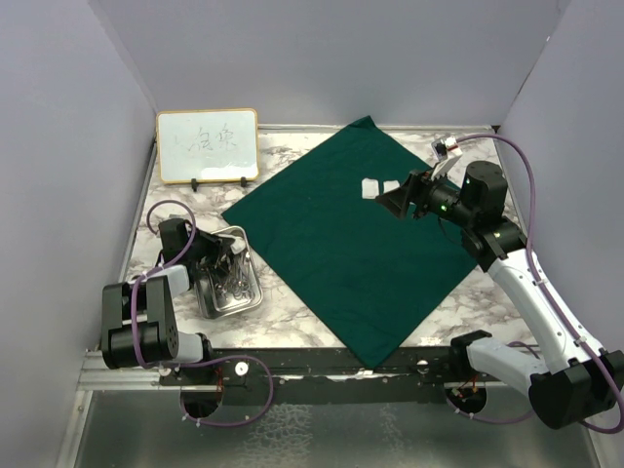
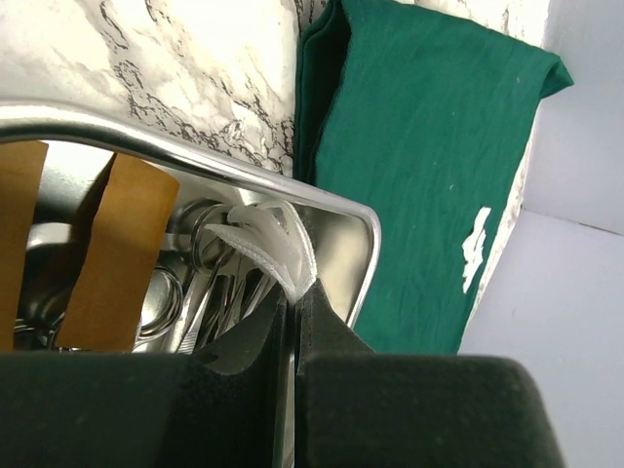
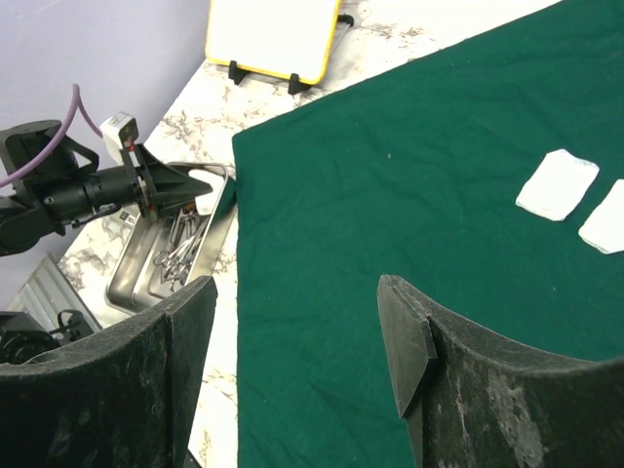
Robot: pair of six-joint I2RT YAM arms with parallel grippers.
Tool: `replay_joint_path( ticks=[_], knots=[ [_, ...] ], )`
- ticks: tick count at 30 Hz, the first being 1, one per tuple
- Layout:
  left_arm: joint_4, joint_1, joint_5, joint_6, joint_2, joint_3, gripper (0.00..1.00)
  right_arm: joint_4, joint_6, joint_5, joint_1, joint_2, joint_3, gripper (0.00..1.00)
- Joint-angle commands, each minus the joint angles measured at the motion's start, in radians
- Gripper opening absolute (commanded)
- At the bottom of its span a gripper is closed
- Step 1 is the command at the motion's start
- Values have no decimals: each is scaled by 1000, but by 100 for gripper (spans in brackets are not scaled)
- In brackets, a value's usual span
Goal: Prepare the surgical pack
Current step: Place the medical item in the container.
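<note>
The dark green drape (image 1: 361,244) lies spread flat like a diamond on the marble table. Two white gauze squares (image 1: 371,187) rest on its far part, side by side. My right gripper (image 3: 297,302) hovers open high above the drape, with nothing between its fingers. At the left, the small steel tray (image 1: 232,309) holds silver instruments (image 2: 214,292). My left gripper (image 2: 297,292) is over the tray, shut on a white gauze piece (image 2: 268,244) pinched at its tips.
A yellow-framed whiteboard (image 1: 207,146) stands at the back left. The tray's rim (image 2: 195,156) sits close to the drape's left edge (image 2: 322,117). Grey walls close in the table on three sides.
</note>
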Motion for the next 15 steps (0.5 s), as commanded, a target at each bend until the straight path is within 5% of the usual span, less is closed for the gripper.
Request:
replay_joint_path(
  ticks=[1,15],
  knots=[
    [-9,7,-6,35,15,-1,0,-13,6,13,-2,-11,5,68],
    [-112,12,-24,113,6,35,0,-9,10,10,-2,-17,-4,68]
  ],
)
